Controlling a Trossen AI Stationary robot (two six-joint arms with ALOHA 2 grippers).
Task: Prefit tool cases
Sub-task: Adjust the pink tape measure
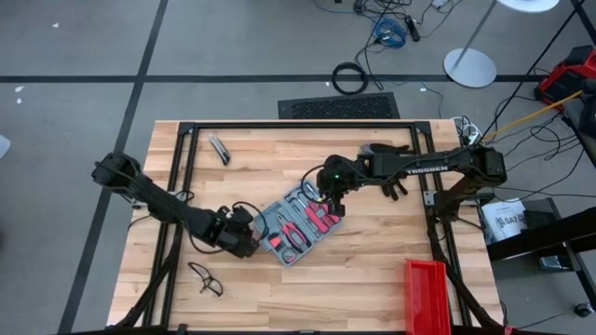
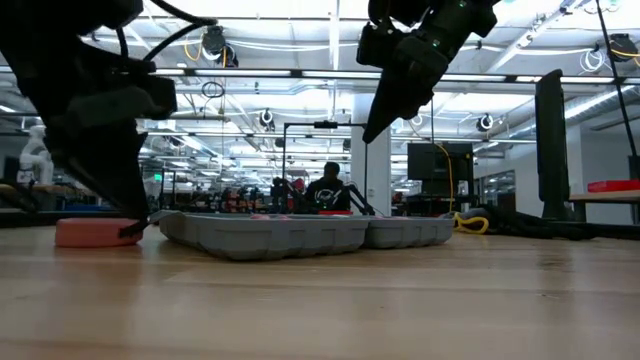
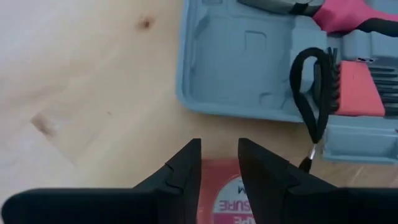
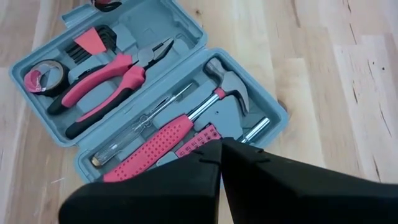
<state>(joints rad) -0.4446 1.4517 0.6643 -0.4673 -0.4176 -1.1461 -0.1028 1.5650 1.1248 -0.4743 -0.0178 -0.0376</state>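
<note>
Left gripper (image 1: 244,244) sits low on the table just beside the open tool case (image 1: 300,223), at the case's end nearest the left arm, with its fingers (image 3: 186,168) spread around a flat red tape measure (image 3: 225,193) that lies on the wood. The pictures do not settle whether the pads already press the tape measure or only straddle it. The case lies open and flat near the middle of the table (image 1: 372,270), both halves showing grey moulded trays. Pliers (image 4: 106,81), a hammer (image 4: 224,84), a screwdriver (image 4: 146,149) and a roll of tape (image 4: 38,79) are seated in it, and a bare recess in the tray faces the left gripper.

Right gripper (image 1: 328,197) hangs above the far half of the case, over the hammer and screwdriver, its fingers pressed together and carrying nothing.

The step in hand looks like picking up the tape measure to fit it into the case. The next move would call for a firm close on the tape measure, a lift clear of the case's rim, and a level placing into the bare recess. The black wrist loop (image 3: 311,93) lying over that tray could snag.
</note>
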